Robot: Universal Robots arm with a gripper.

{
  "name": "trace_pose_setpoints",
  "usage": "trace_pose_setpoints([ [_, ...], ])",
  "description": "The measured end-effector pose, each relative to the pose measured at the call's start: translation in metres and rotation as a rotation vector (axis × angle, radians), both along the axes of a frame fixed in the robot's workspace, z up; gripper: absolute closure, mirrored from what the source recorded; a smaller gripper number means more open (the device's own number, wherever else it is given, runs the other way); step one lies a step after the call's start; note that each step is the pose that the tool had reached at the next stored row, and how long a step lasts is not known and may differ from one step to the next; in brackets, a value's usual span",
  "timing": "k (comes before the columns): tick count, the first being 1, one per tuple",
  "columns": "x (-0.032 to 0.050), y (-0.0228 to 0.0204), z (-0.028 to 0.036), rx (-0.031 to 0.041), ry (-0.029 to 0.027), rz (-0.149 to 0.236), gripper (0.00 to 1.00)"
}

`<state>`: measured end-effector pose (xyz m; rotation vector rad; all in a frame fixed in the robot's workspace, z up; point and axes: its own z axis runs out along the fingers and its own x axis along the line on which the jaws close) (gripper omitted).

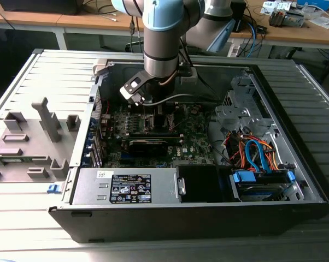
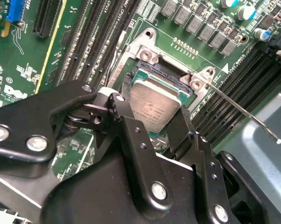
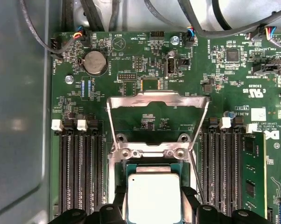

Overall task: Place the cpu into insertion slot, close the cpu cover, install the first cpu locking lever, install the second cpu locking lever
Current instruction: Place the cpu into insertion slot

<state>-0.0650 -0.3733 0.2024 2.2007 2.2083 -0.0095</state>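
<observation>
- The black two-fingered hand (image 2: 154, 106) is pinching the flat square cpu (image 2: 154, 109) with its silver-grey metal top. In both wrist views its fingers (image 2: 188, 125) press on two opposite edges of the chip.
- The cpu lies level within the insertion slot (image 2: 160, 73), a small square socket with a dark frame. I cannot tell whether it is fully seated.
- The cpu cover (image 3: 157, 99), a thin silver-grey metal frame with a cut-out centre, is swung open. It is hinged at the slot's edge and clear of the chip, and green board shows through its opening.
- A thin bare-metal locking lever (image 2: 245, 114) juts free from one corner of the slot, passing over the long black memory slots (image 3: 80, 172) that flank the socket.
- All of this sits on the green motherboard (image 3: 145, 65), which also carries a round silver coin battery (image 3: 94, 62).
- In the exterior view the grey-and-blue robot arm (image 1: 163, 49) reaches down from the upper middle of the frame into the open black computer case (image 1: 153, 221). The case lies on the grey ribbed desk (image 1: 22, 218).
- A silver power supply box with a black label (image 1: 126, 186) runs along the case's lower edge.
- Blue and orange cables (image 1: 257, 153) bunch at the case's right.
- A grey moulded fixture (image 1: 39, 136) stands at the frame's left.
</observation>
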Motion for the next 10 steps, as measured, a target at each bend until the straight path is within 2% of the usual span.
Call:
trace_pose_setpoints([
  [3,0.0,-0.0003,-0.0013,-0.0061,0.0001,-0.006,0.45],
  [10,0.0004,0.0017,-0.0041,-0.0063,0.0002,-0.008,0.45],
])
